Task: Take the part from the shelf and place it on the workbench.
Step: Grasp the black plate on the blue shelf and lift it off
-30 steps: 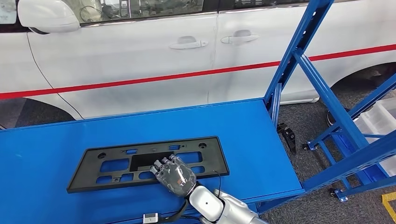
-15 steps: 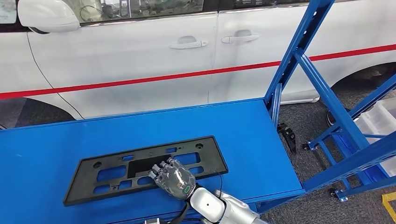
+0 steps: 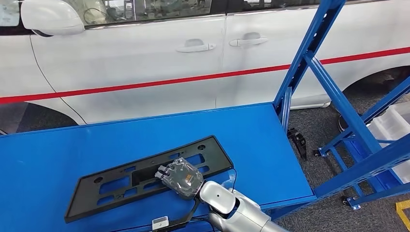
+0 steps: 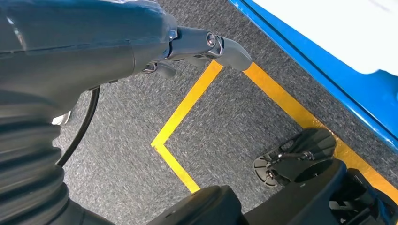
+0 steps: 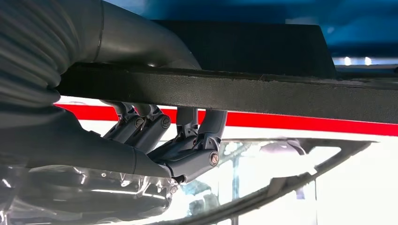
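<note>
Head view: the part (image 3: 145, 176), a long black perforated frame, lay on the blue workbench (image 3: 251, 140) with its long axis running left to right, the right end angled toward the far side and apparently raised slightly. The right hand (image 3: 180, 177) sat over the part's near edge, right of centre, fingers curled onto the frame. The hand therefore met the part from the near side, across its short dimension. A white car (image 3: 145, 63) stood beyond the bench, and the blue shelf frame (image 3: 333, 87) stood at the right.

Left wrist view: the left hand (image 4: 197, 47) hung beside the body over grey carpet (image 4: 234, 117), holding nothing, fingers slightly curled; it was well apart from the part.

Right wrist view: the fingers (image 5: 187, 145) gripped an edge bar of the part, wrapped around it.

Judgement: the right hand still held the frame and was swinging it round on the bench.
</note>
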You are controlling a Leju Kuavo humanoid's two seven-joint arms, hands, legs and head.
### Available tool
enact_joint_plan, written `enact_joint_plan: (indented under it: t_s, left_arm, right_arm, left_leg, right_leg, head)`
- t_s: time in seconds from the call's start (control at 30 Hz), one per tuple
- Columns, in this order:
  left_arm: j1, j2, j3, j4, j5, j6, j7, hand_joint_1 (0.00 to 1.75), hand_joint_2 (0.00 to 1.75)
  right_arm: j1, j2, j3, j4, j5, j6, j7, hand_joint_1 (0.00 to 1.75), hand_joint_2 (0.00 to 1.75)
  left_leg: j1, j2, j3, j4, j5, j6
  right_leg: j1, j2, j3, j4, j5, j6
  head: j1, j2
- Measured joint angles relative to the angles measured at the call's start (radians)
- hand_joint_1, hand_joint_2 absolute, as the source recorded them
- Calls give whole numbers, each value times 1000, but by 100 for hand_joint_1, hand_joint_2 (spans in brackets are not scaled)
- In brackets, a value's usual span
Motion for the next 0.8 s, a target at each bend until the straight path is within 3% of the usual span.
enact_joint_plan:
  t_s: [0.07,0.13,0.23,0.27,0.3,0.33,0.4,0.47,0.57,0.63,0.73,0.77,0.8]
  left_arm:
    - [2,0,0,0,2,0,0,0,175]
    - [4,-1,1,0,4,0,-1,0,175]
    - [6,0,1,0,3,-2,-6,0,175]
    - [7,0,1,0,2,-4,-8,0,175]
    - [7,0,1,0,-1,-5,-10,0,175]
    - [7,0,1,0,-3,-7,-11,0,175]
    - [7,-3,1,0,-9,-11,-12,0,175]
    - [6,-6,1,0,-13,-14,-13,0,175]
    - [5,-8,0,-1,-14,-16,-13,0,175]
    - [5,-6,1,-1,-13,-16,-13,0,175]
    - [4,-6,1,-1,-7,-17,-16,0,175]
    - [3,-5,1,-1,-5,-17,-17,0,175]
    - [4,-5,1,-1,-2,-16,-19,0,175]
  right_arm:
    - [-3,-6,-8,-18,-1,28,-5,175,175]
    - [-15,-21,-14,-41,0,73,-12,175,175]
    - [-51,-61,-16,-79,-16,156,-22,175,175]
    - [-65,-78,-18,-91,-27,182,-24,175,175]
    - [-79,-95,-19,-103,-36,202,-26,175,175]
    - [-92,-112,-20,-116,-43,218,-27,175,175]
    - [-115,-145,-22,-143,-47,235,-26,175,175]
    - [-129,-175,-26,-170,-50,241,-23,175,175]
    - [-137,-211,-29,-198,-55,242,-16,175,175]
    - [-138,-221,-29,-210,-58,242,-13,175,175]
    - [-138,-226,-27,-217,-61,244,-12,175,175]
    - [-138,-227,-25,-217,-64,244,-12,175,175]
    - [-138,-228,-23,-217,-67,245,-12,175,175]
  left_leg:
    - [3,1,4,-7,6,5]
    - [8,5,6,-16,13,11]
    - [6,8,-4,-17,20,15]
    - [5,8,-9,-16,22,16]
    - [4,7,-13,-15,26,16]
    - [2,6,-17,-14,29,16]
    - [-3,2,-21,-13,36,14]
    - [-3,0,-23,-14,45,7]
    - [1,0,-28,-18,58,-8]
    - [2,2,-43,13,24,-24]
    - [20,9,-98,192,-99,-54]
    - [27,11,-107,244,-124,-63]
    - [33,14,-99,262,-129,-71]
  right_leg:
    - [0,0,2,5,-3,7]
    - [-1,-1,-16,51,-42,15]
    - [-8,-2,-97,239,-151,24]
    - [-9,-2,-114,282,-163,24]
    - [-9,-2,-112,285,-152,23]
    - [-9,-2,-90,249,-126,18]
    - [-3,-1,-9,103,-64,1]
    - [4,-4,41,6,-29,-11]
    - [4,-8,41,-20,-7,-16]
    - [-5,-11,34,-34,13,-21]
    - [-14,-15,9,-35,34,-19]
    - [-16,-17,-2,-31,39,-16]
    - [-20,-19,-12,-27,43,-13]
  head:
    - [0,0]
    - [0,0]
    - [0,0]
    - [0,0]
    - [0,0]
    - [0,0]
    - [0,0]
    - [0,0]
    - [0,0]
    - [0,0]
    - [0,0]
    - [0,0]
    - [0,0]
